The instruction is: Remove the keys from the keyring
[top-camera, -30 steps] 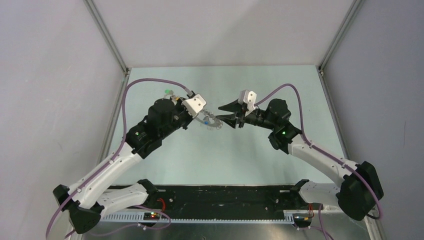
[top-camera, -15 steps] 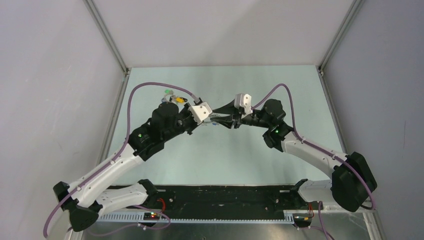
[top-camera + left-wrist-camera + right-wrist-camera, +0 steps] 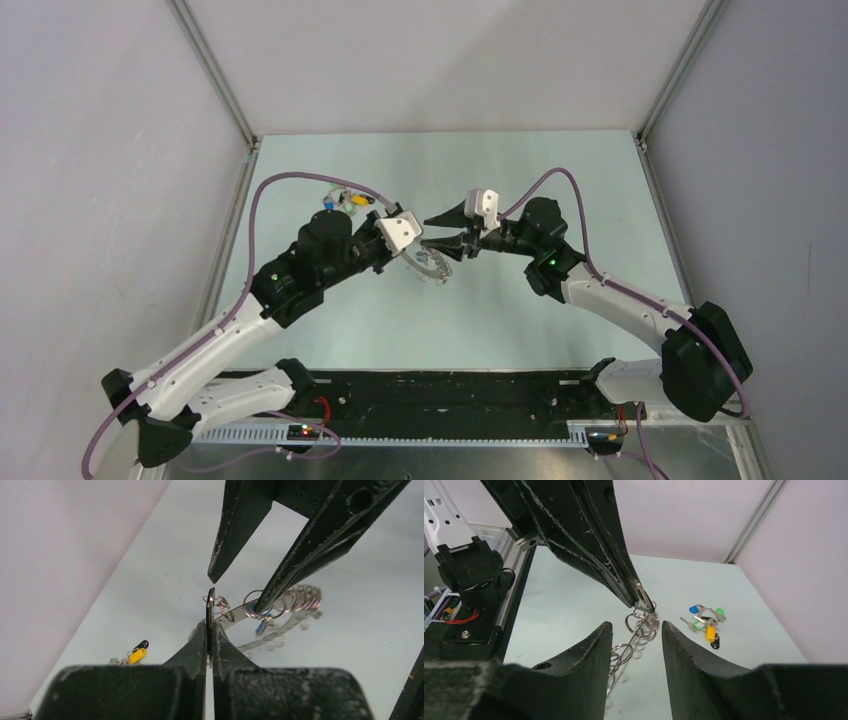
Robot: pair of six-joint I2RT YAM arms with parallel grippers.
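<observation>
The keyring [image 3: 431, 266] is a silvery ring frilled with wire loops. It hangs off the table from my left gripper [image 3: 408, 250]. In the left wrist view the left gripper [image 3: 210, 624] is shut on a thin black key [image 3: 210, 602] seen edge-on, which is linked to the keyring [image 3: 295, 602]. A blue key [image 3: 260, 626] dangles from the ring. My right gripper [image 3: 436, 233] is open, with one finger above the ring and one against its loops. In the right wrist view the right gripper [image 3: 636, 624] straddles the blurred keyring [image 3: 640, 629] without gripping it.
A loose cluster of green, blue, yellow and black keys [image 3: 341, 198] lies on the pale table [image 3: 520, 310] at the back left. It also shows in the left wrist view [image 3: 134, 654] and the right wrist view [image 3: 706, 625]. Enclosure walls stand on three sides.
My right arm has barely moved and is still beside the left gripper. My left gripper has shifted slightly, and the ring now hangs lower and swings.
</observation>
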